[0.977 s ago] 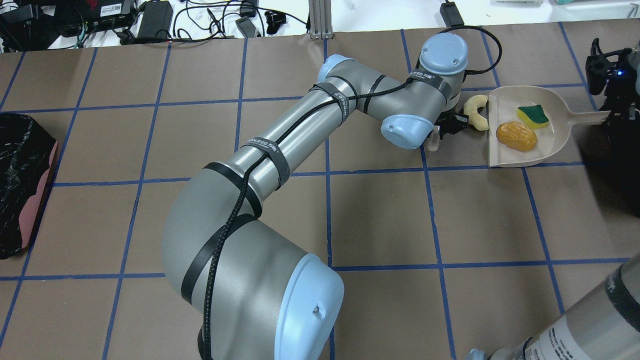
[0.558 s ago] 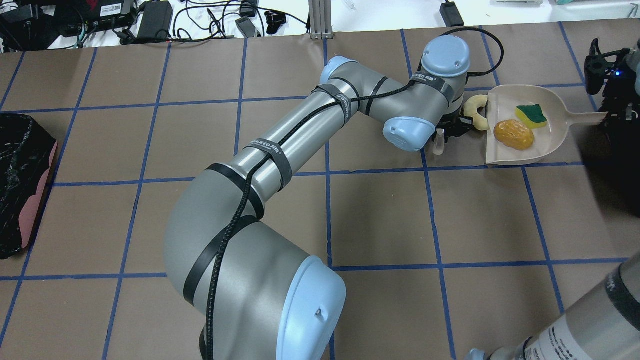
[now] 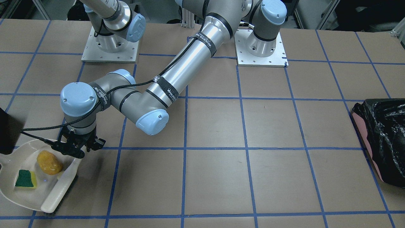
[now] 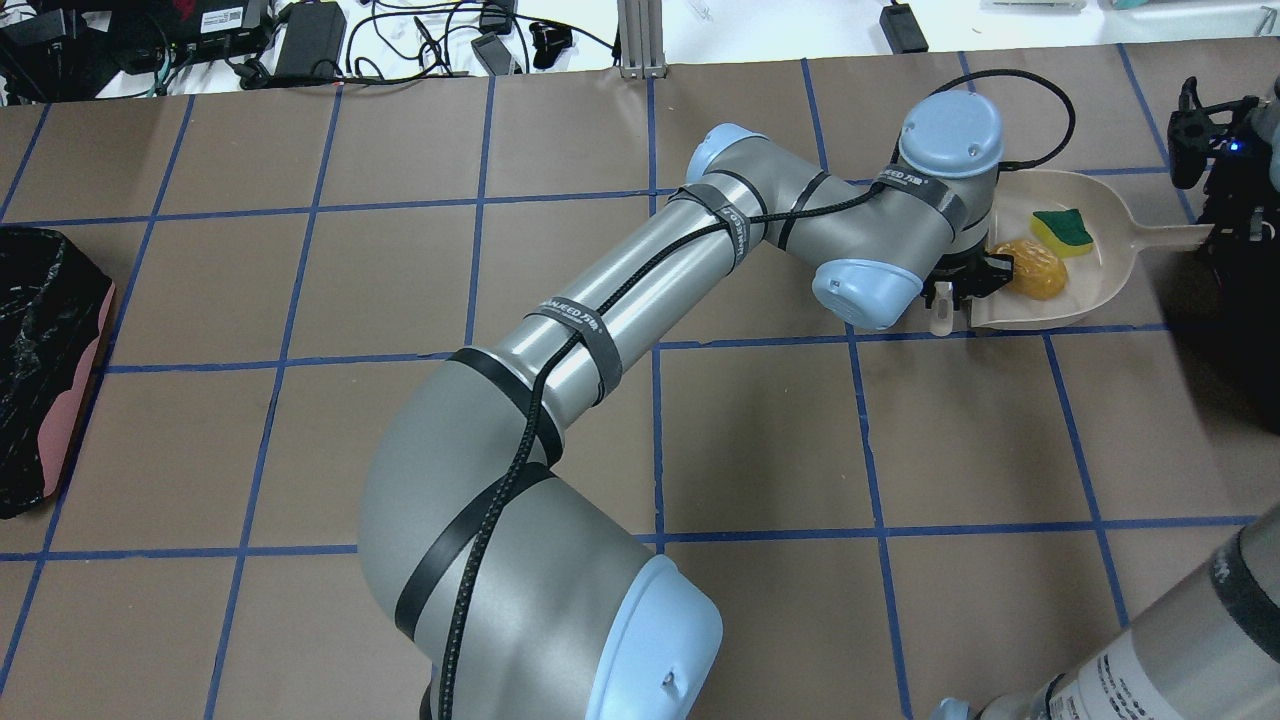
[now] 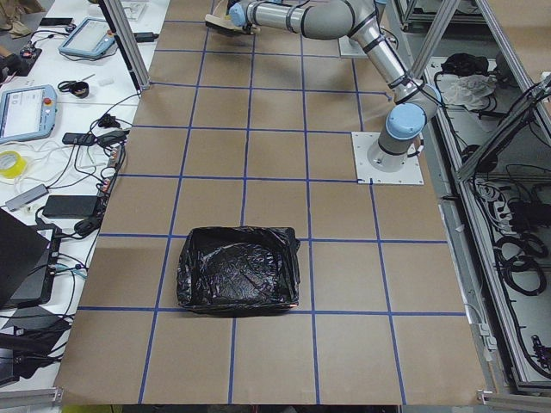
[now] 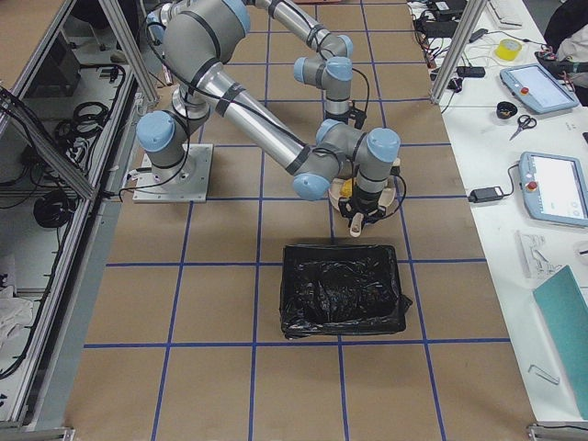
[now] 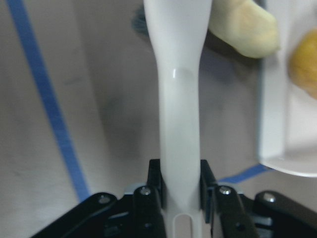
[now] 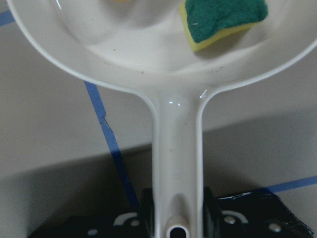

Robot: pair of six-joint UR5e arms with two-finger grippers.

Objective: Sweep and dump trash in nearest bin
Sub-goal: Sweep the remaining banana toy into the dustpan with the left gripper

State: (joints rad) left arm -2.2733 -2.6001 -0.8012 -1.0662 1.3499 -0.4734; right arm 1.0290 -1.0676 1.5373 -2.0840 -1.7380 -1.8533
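Note:
The white dustpan (image 4: 1100,285) lies at the table's right, and my right gripper (image 8: 176,218) is shut on its handle. The green-and-yellow sponge (image 4: 1062,230) and the orange-yellow lump (image 4: 1032,268) lie inside the pan; both also show in the front view, sponge (image 3: 25,179) and lump (image 3: 49,162). My left gripper (image 7: 179,186) is shut on a white brush handle (image 7: 178,99) and hangs at the pan's open lip (image 4: 955,290). The pale crescent (image 7: 242,29) lies by the brush head next to the pan's edge (image 7: 275,124). In the overhead view it is hidden under my wrist.
A black bag-lined bin (image 4: 40,360) stands at the table's far left end. Another black-lined bin (image 6: 340,289) stands close beside the dustpan on the right side. Cables and power bricks (image 4: 300,40) lie beyond the table's back edge.
My left arm has swung right to the dustpan's lip with the brush, pushing the crescent along. The crescent, seen earlier beside the pan, is now covered by my wrist.

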